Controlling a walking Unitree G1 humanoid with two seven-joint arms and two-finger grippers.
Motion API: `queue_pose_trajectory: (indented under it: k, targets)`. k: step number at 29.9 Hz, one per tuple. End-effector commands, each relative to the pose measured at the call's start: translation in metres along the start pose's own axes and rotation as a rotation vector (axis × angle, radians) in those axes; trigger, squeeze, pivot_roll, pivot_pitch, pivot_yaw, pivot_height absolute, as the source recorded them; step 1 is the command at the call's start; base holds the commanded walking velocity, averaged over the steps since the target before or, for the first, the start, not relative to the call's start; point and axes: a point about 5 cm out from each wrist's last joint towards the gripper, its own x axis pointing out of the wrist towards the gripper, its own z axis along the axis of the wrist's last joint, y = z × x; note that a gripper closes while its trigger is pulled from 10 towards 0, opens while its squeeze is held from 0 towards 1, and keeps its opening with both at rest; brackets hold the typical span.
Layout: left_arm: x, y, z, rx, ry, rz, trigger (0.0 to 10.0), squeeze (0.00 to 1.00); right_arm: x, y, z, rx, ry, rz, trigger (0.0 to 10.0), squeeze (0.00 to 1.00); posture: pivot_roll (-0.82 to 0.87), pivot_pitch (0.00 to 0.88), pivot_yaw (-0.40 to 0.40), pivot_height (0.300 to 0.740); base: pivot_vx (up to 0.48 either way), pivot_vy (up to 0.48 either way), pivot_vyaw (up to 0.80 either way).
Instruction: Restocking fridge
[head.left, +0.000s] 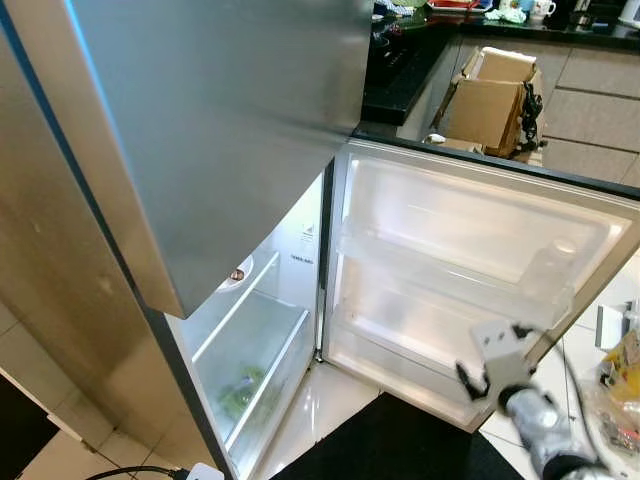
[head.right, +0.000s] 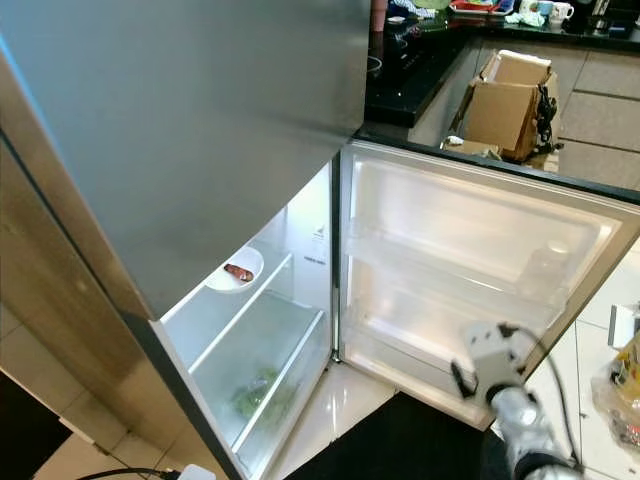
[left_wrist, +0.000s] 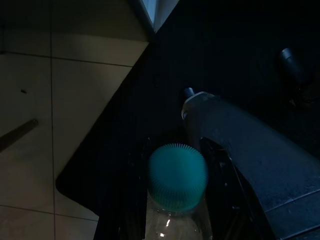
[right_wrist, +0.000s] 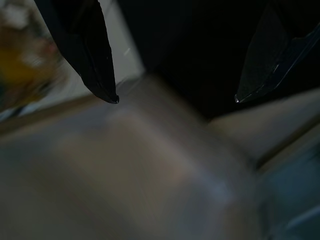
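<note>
Left gripper (left_wrist: 175, 210): jaws pinching clear plastic bottle w/ teal ribbed cap (left_wrist: 177, 176), high over black mat. Right gripper (right_wrist: 175, 100): jaws spread, beside white fridge door (head.left: 480, 250). Advise: lift bottle upright into door's shelf.

No text, brand or number can be read: a small sticker (head.left: 307, 236) with dark marks is seen on the inner wall of the fridge (head.left: 300, 260), but its print is too small to be made out.
</note>
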Motion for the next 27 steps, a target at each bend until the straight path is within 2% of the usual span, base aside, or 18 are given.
queue_pose_trajectory:
  k: [1,2,3,5,8,13,17,27]
  targets:
    - [0.001,-0.02,-0.011,-0.023,0.038,-0.086,10.0,0.0,-0.003,0.001,-0.011,0.001,0.052,0.002,10.0,0.0,-0.05,0.033,-0.004,0.74,0.0,0.0,0.0]
    - [0.002,-0.02,-0.01,-0.025,0.035,-0.085,10.0,0.0,-0.01,0.008,-0.03,0.024,0.126,0.009,10.0,0.0,-0.04,0.032,-0.003,0.74,0.0,0.0,0.0]
    - [0.002,-0.02,-0.01,-0.025,0.035,-0.085,10.0,0.0,-0.01,0.008,-0.03,0.024,0.126,0.009,10.0,0.0,-0.04,0.032,-0.003,0.74,0.0,0.0,0.0]
    - [0.002,-0.019,-0.01,-0.028,0.033,-0.083,10.0,0.0,-0.022,0.021,-0.059,0.055,0.24,0.03,10.0,0.0,-0.04,0.032,-0.004,0.74,0.0,0.0,-0.66]
    - [0.002,-0.019,-0.01,-0.031,0.033,-0.081,10.0,0.0,-0.033,0.027,-0.078,0.073,0.314,0.041,10.0,0.0,-0.04,0.033,-0.004,0.74,0.0,0.0,-0.78]
    - [0.002,-0.019,-0.01,-0.029,0.035,-0.081,10.0,0.0,-0.043,0.031,-0.093,0.085,0.368,0.045,10.0,0.0,-0.04,0.031,0.0,0.74,0.0,0.0,-0.78]
    - [0.002,-0.019,-0.009,-0.025,0.035,-0.084,10.0,0.0,-0.059,0.036,-0.115,0.096,0.453,0.049,10.0,0.0,-0.05,0.028,-0.002,0.74,0.0,0.0,-0.77]
    - [0.002,-0.019,-0.008,-0.025,0.032,-0.082,10.0,0.0,-0.072,0.043,-0.132,0.093,0.522,0.076,10.0,0.0,-0.04,0.026,-0.003,0.74,0.0,0.0,-0.77]
